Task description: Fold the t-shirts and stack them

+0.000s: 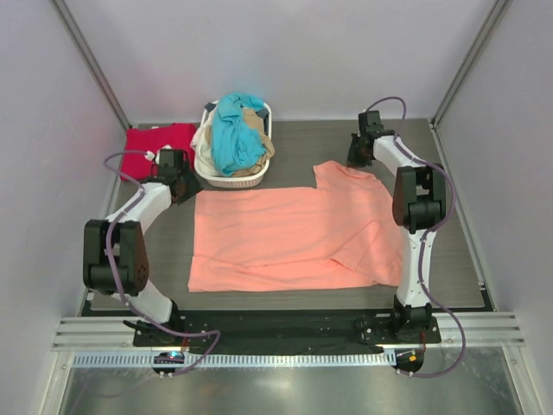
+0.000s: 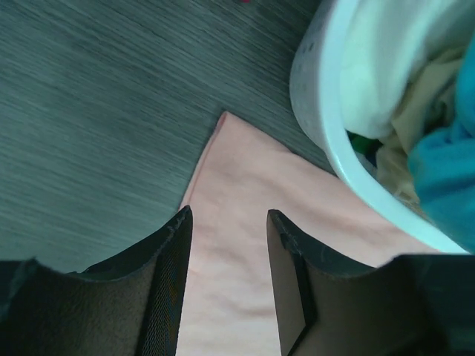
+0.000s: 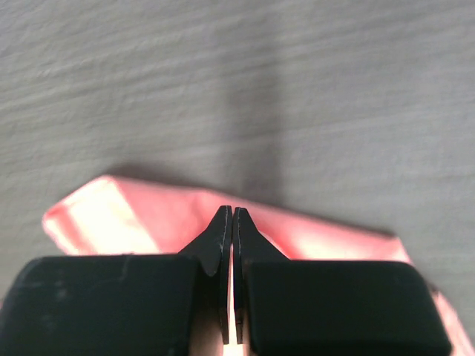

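While the overhead view takes in the whole table (image 1: 458, 251), the salmon-pink t-shirt (image 1: 294, 233) lies spread flat across its middle, with a sleeve jutting out at its far right. The wrist views show how the tools stand. The left tool (image 2: 229, 215) is at the shirt's far left corner, just beside the white laundry basket (image 2: 319, 111). Its fingers (image 2: 172, 282) stand partly apart above the cloth, the pink corner showing in the gap between them and nothing gripped. The right tool (image 3: 232, 211) is at the far right edge of the shirt. Its jaws are pressed together on a raised fold of the pink cloth, and a sliver of pink shows between the pads. Farther back, the overhead view shows the teal t-shirt (image 1: 235, 134) heaped over the beige t-shirt (image 1: 257, 117) in the basket. It also shows the crimson t-shirt (image 1: 155, 145) lying at the table's far left corner.
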Controlling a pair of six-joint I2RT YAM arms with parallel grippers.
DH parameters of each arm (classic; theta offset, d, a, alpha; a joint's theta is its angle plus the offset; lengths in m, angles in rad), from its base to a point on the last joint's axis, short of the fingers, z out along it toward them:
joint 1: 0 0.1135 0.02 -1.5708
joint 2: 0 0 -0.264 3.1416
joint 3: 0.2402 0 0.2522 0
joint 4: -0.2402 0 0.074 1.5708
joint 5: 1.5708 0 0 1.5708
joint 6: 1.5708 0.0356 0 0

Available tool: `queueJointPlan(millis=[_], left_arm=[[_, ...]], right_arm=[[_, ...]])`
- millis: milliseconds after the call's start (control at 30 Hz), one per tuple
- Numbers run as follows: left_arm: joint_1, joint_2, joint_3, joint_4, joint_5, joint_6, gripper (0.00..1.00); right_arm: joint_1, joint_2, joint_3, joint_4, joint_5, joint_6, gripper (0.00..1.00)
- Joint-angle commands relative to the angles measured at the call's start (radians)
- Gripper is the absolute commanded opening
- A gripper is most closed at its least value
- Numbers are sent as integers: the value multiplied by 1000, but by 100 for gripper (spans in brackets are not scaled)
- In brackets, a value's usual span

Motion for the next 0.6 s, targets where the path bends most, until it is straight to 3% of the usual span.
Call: queueJointPlan(millis=[0,400,467,567], left_arm=[[29,72,38,139,31,60,47],[52,273,96,234,66,88,45],[53,285,99,237,73,73,43],[53,301,99,245,90,60,32]], right_arm=[[6,-145,-64,34,-69,32,1],[6,-214,-185,74,-90,29,1],[6,-214,-188,75,-93,31,1],[4,-212,-188,75,-93,29,1]])
